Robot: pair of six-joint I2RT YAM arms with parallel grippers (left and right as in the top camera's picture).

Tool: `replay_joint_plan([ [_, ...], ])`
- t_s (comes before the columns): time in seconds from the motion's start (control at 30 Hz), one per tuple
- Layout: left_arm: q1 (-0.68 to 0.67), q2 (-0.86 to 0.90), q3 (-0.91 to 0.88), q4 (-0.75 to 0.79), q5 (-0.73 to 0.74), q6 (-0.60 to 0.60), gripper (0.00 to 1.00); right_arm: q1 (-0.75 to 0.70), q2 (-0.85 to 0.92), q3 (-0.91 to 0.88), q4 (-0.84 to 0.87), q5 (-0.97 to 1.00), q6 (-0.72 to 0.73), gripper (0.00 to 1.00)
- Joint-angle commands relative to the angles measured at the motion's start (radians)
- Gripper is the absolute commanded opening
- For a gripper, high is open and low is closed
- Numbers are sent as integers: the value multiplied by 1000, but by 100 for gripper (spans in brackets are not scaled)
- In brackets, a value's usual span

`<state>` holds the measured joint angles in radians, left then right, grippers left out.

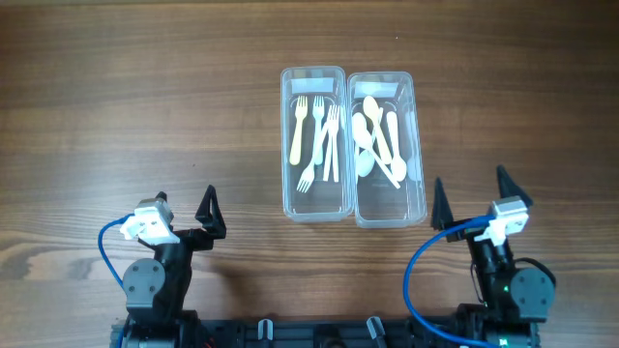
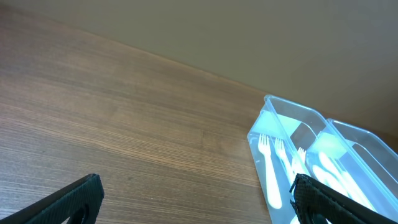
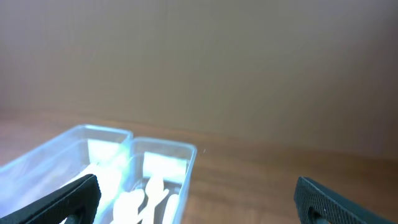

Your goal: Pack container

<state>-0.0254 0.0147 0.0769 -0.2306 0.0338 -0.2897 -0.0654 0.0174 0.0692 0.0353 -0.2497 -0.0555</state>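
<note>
Two clear, thin-walled plastic tubs stand side by side, long walls touching or nearly so, in the upper middle of the overhead frame: the fork tub point(image 1: 319, 201) holds pale forks point(image 1: 318, 130), and the spoon tub point(image 1: 389, 205) to its right holds white spoons point(image 1: 377, 145). They look light, slick and a little flexible, with loose cutlery that would slide if tipped, so a pinch over a near short rim seems safest. The left hand point(image 1: 184, 201) and right hand point(image 1: 470, 184) sit released and empty at the lower left and lower right of the bench point(image 1: 116, 97)
</note>
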Motion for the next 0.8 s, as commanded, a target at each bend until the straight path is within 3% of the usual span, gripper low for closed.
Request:
replay_joint_plan([
  [0.0, -5, -8, -8, 4, -9, 24, 100, 20, -14, -58, 24, 17, -32, 100],
  [0.17, -5, -8, -8, 4, -9, 24, 100, 21, -14, -64, 9, 68, -83, 100],
  [0.33, -5, -8, -8, 4, -9, 24, 100, 21, -14, -64, 8, 193, 0, 100],
  [0.77, -5, -8, -8, 4, -9, 24, 100, 21, -14, -64, -29, 220, 3, 100],
])
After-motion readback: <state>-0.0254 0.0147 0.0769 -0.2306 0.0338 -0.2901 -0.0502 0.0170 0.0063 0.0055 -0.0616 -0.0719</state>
